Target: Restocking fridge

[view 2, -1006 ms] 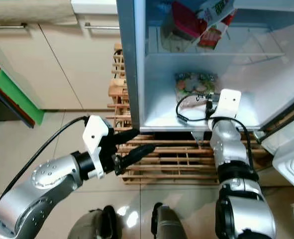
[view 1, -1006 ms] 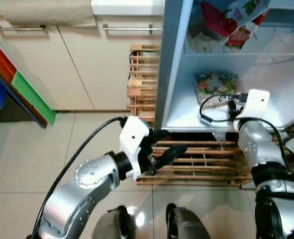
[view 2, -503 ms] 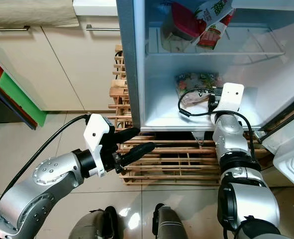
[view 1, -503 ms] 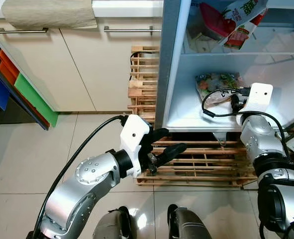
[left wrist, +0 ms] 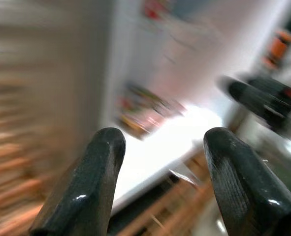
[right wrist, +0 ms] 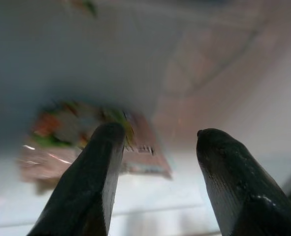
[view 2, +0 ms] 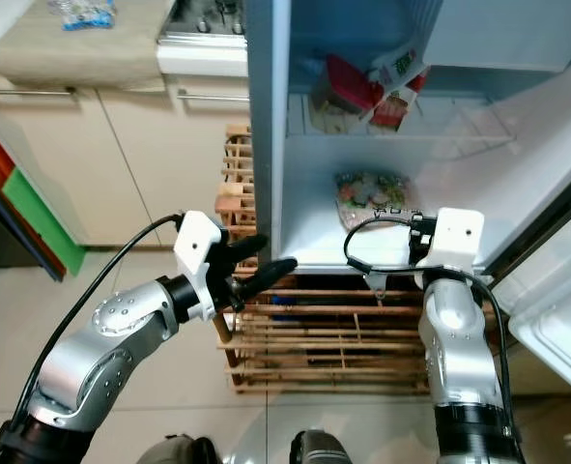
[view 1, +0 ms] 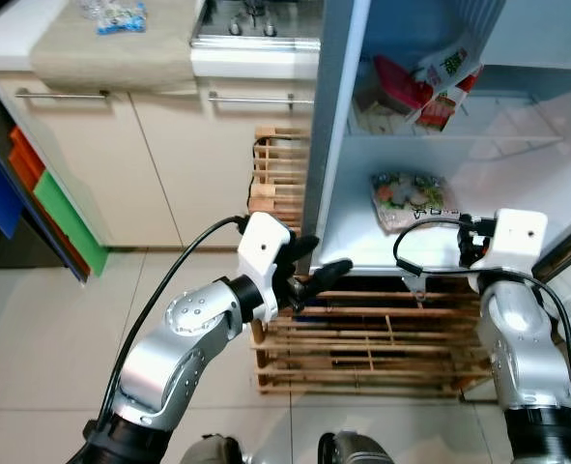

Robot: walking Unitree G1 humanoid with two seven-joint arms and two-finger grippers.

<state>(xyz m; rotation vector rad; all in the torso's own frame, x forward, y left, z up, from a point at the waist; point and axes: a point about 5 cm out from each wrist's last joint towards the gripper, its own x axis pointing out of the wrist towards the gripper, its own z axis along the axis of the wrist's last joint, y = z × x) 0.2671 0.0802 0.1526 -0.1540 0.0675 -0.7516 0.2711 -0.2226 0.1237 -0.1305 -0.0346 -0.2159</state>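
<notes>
Small packet (view 1: 112,15): lies on the cloth-covered surface at the far left, beside the hob, well apart from both arms.
Left end effector (view 1: 316,273): fingers spread and empty, held low before the fridge's left wall (view 1: 331,126), above the wooden pallet (view 1: 362,333); it points right, toward the open compartment.
Food pack (view 1: 409,196): lies flat on the bottom shelf (view 1: 362,246) of the fridge, its long axis running left to right, label side up.
Upper shelf items (view 1: 428,82): red and white pouches leaning together, far and above the food pack.
Right end effector (right wrist: 157,147): fingers parted, grasping nothing, at the near edge of the bottom shelf; the food pack lies just ahead of it, slightly to the left and farther in.
Governing relation (judgement): the right arm is the nearer one to the food pack; reaching it calls for a short advance straight into the compartment.
</notes>
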